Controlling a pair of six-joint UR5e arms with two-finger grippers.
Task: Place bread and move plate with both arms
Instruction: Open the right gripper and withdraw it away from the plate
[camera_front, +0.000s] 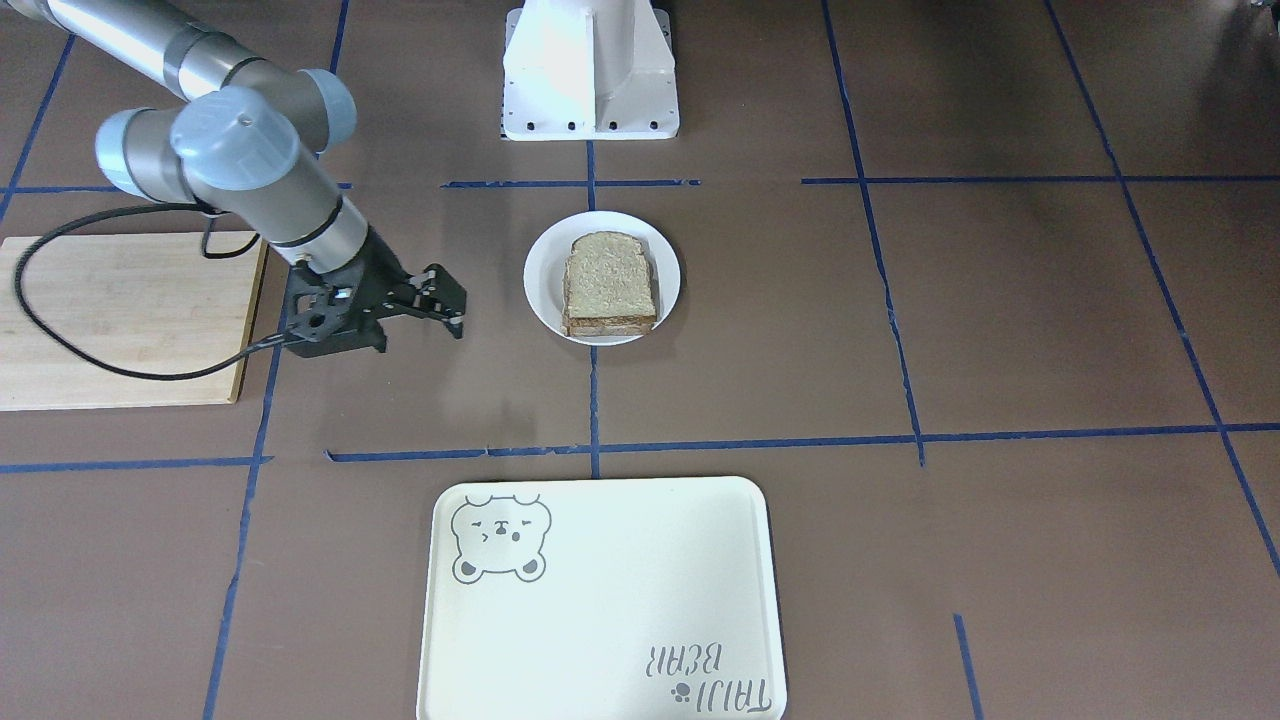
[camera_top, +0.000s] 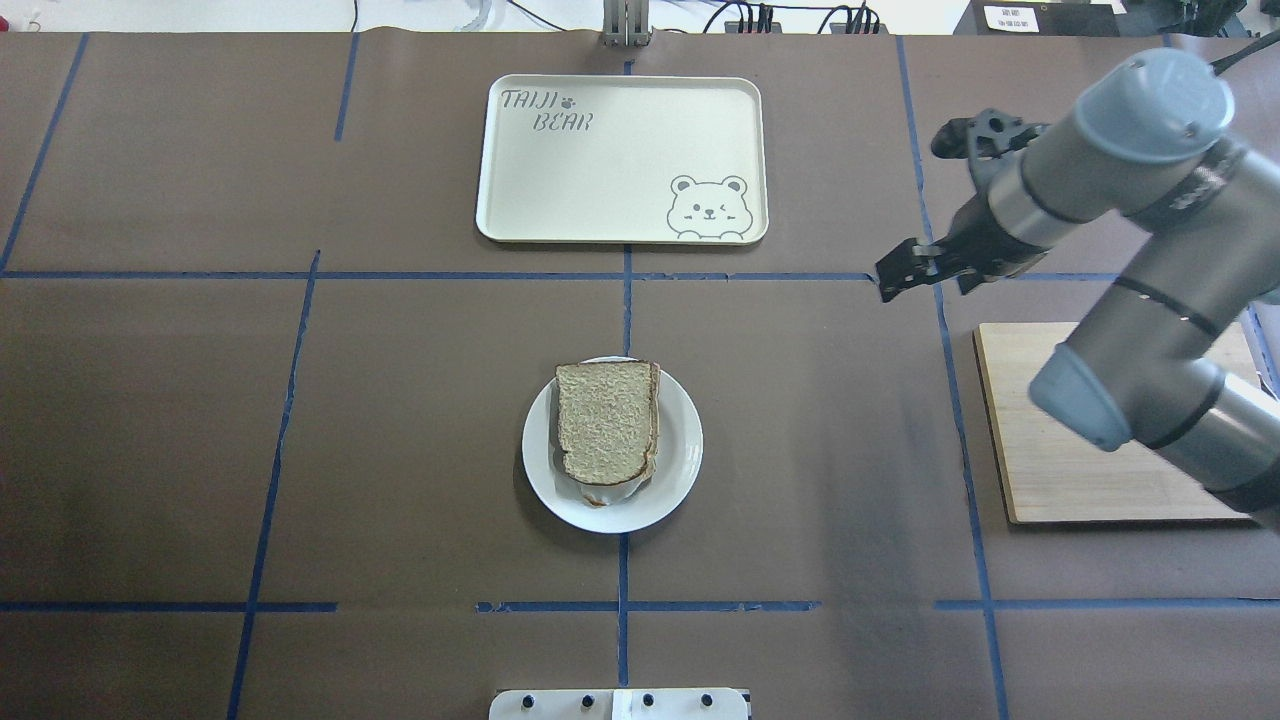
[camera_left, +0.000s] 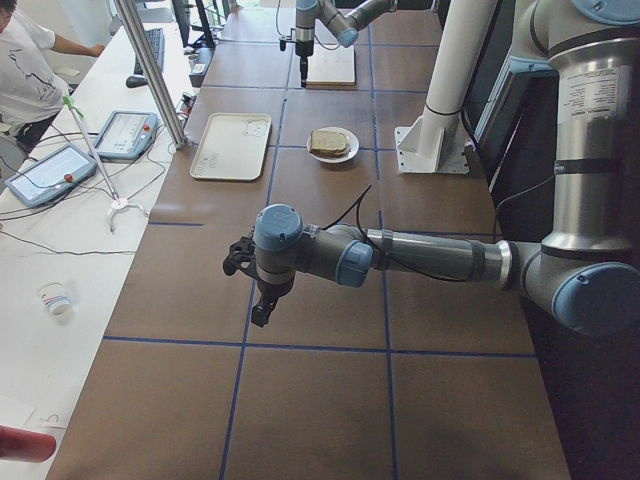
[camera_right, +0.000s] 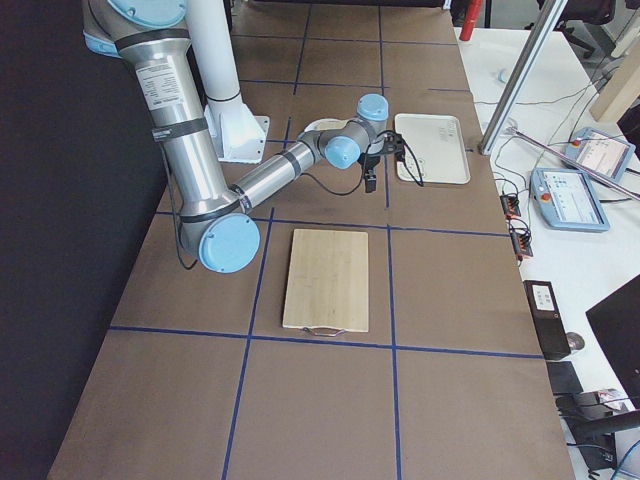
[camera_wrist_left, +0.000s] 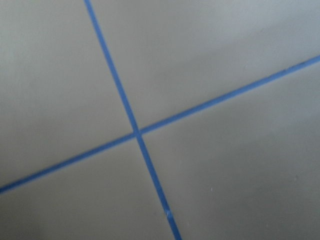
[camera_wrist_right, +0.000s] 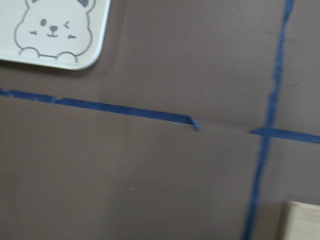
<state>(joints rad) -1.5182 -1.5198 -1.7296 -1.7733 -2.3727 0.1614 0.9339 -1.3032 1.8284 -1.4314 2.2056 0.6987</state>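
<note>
One view alone, exterior left, shows the left gripper (camera_left: 261, 316).

The tray (camera_top: 620, 160) at the top middle of the overhead view says "TAIJI BEAR" in its upper left corner.

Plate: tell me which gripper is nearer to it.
Right. The right gripper hovers beside the plate, apart from it; the left gripper hangs far off at the robot's left.

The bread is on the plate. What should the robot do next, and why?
Probably bring the right gripper over to the plate's rim on its side. The bread already lies on the plate, and that gripper hangs open, holding nothing, apart from it.
</note>
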